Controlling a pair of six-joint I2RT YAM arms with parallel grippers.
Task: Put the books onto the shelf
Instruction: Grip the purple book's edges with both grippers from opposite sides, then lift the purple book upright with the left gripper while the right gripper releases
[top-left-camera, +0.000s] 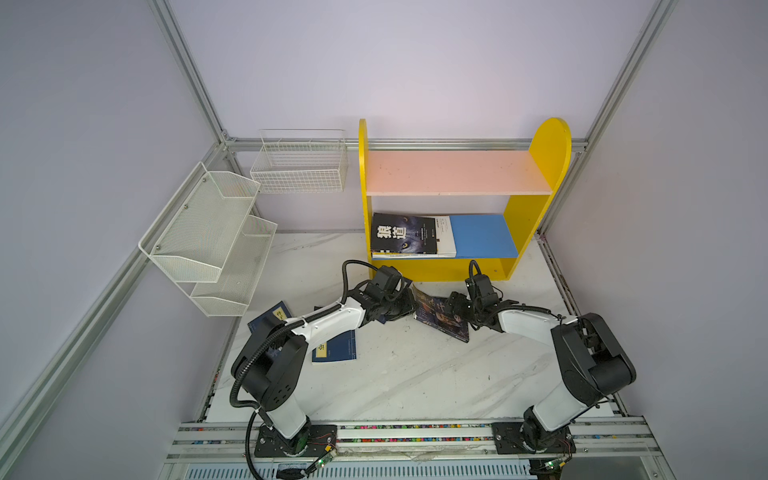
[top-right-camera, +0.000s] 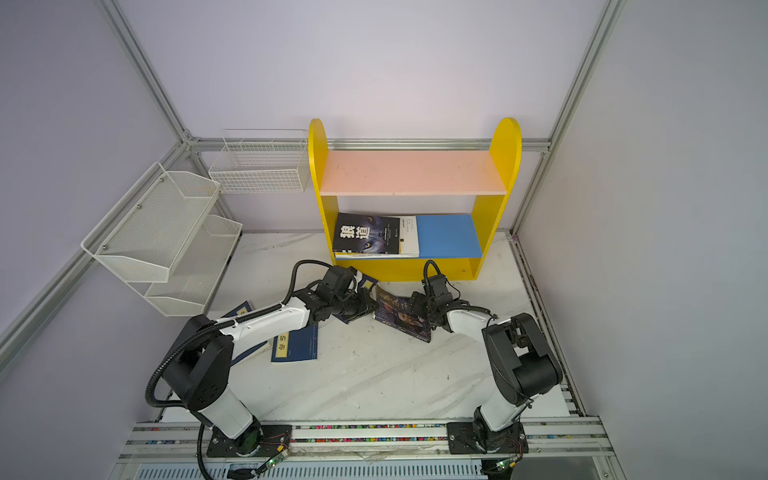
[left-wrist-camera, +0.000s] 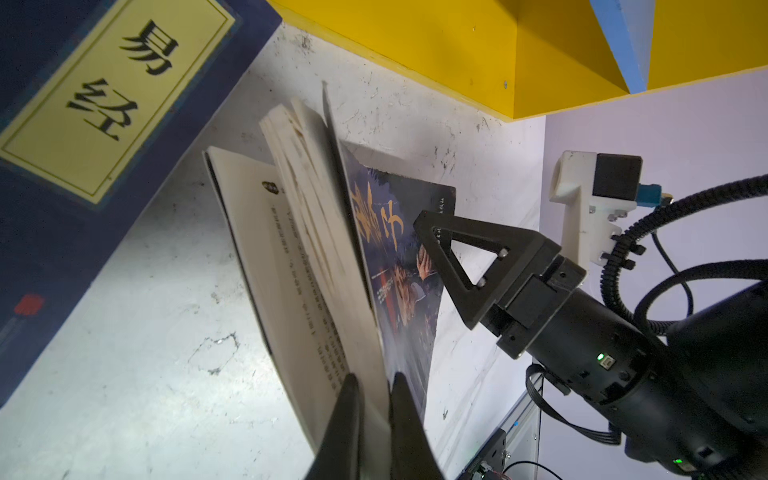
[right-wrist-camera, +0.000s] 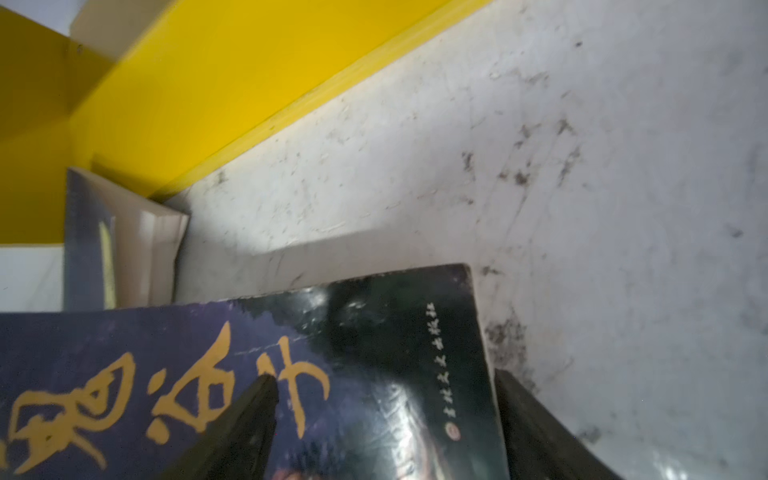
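Dark illustrated book (top-left-camera: 432, 316) fans open: your left gripper (left-wrist-camera: 375, 378) clamps just some pages, right gripper (right-wrist-camera: 382, 376) stands open. Pages could tear or slip.

Dark book (top-left-camera: 432, 316) (tilted) before shelf (top-left-camera: 550, 145)

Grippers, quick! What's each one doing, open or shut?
Left gripper: shut, pinching the dark illustrated book.
Right gripper: open, fingers astride that book's edge, not gripping.

Pink board (top-left-camera: 453, 170) free; blue board (top-left-camera: 484, 235) right half free; books (top-left-camera: 401, 235) block left.
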